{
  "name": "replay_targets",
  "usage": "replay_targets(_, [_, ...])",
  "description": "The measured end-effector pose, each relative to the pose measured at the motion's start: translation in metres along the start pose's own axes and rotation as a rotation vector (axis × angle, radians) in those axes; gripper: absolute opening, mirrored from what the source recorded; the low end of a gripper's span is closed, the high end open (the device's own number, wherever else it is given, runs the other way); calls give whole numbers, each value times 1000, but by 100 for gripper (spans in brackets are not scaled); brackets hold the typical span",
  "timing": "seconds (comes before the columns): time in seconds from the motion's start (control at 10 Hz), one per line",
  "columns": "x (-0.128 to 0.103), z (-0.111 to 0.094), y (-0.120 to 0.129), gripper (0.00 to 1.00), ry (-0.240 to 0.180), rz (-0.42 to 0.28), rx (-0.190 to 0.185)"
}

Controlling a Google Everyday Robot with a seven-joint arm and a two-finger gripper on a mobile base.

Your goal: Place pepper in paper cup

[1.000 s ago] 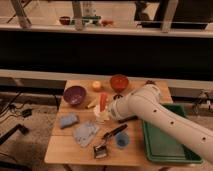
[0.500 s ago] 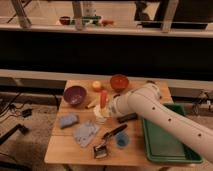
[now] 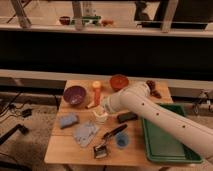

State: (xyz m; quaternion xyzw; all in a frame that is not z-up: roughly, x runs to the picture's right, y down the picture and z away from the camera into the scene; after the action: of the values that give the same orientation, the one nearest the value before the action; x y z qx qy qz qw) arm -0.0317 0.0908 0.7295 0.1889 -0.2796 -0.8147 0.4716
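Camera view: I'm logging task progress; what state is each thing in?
purple bowl: upright.
paper cup: upright, on the table.
pepper: outside the paper cup, held up in the gripper.
blue cup: upright.
gripper: low over the paper cup.

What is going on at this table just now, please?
A white robot arm reaches in from the right across the table. Its pincer is near the middle, holding the upright pepper above and behind the paper cup. The pepper looks to be outside the cup, so the placing is not yet done.
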Motion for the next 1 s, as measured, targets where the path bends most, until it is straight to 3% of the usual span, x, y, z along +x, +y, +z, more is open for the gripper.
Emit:
replay_targets(0.4, [6, 16, 17, 0, 11, -33, -8])
replay_targets(1.0, [-10, 8, 38, 0, 19, -31, -43])
